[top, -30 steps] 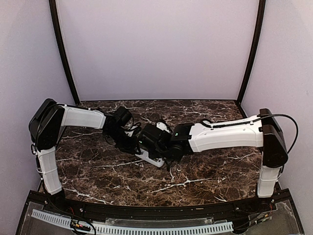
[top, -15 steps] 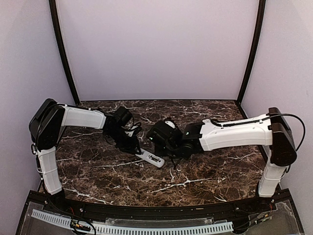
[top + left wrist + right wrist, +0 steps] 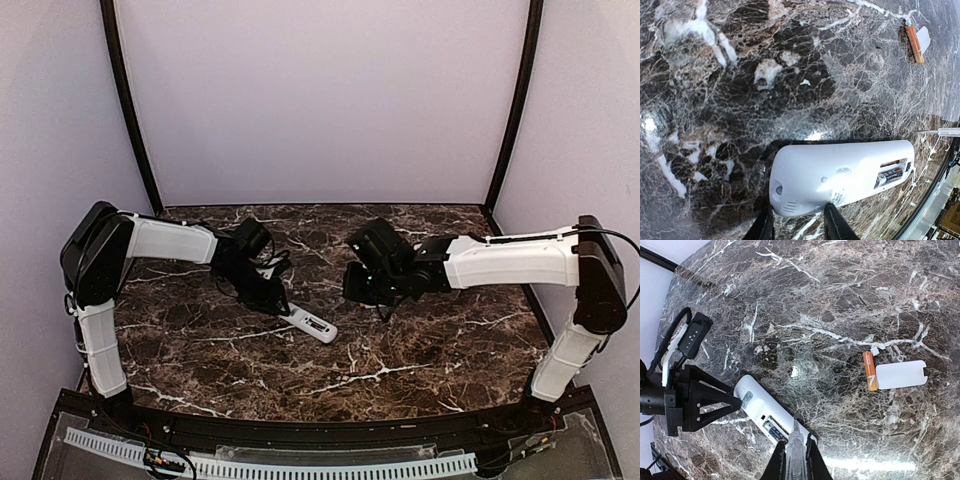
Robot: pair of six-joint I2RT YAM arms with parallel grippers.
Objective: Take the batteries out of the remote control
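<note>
The white remote control (image 3: 754, 405) lies back-up on the marble, its compartment open with one dark-labelled battery (image 3: 771, 429) still inside. It also shows in the top view (image 3: 310, 323) and the left wrist view (image 3: 840, 172), battery (image 3: 890, 176) in its slot. A second, orange battery (image 3: 869, 371) lies loose on the table beside the white battery cover (image 3: 901, 374). My left gripper (image 3: 265, 290) is part open around the remote's end, fingers (image 3: 834, 225) either side. My right gripper (image 3: 795, 446) is shut on a clear-handled metal tool (image 3: 795, 460), held above and right of the remote.
The loose orange battery (image 3: 914, 44) and cover (image 3: 923, 37) lie far from the remote in the left wrist view. The tool's metal tip (image 3: 940, 132) shows at the right edge. A small white scrap (image 3: 875, 351) lies by the loose battery.
My right gripper, with the tool, has drawn back from over the remote to the right and away. The remote's open compartment now shows from above. The left arm has stayed put.
</note>
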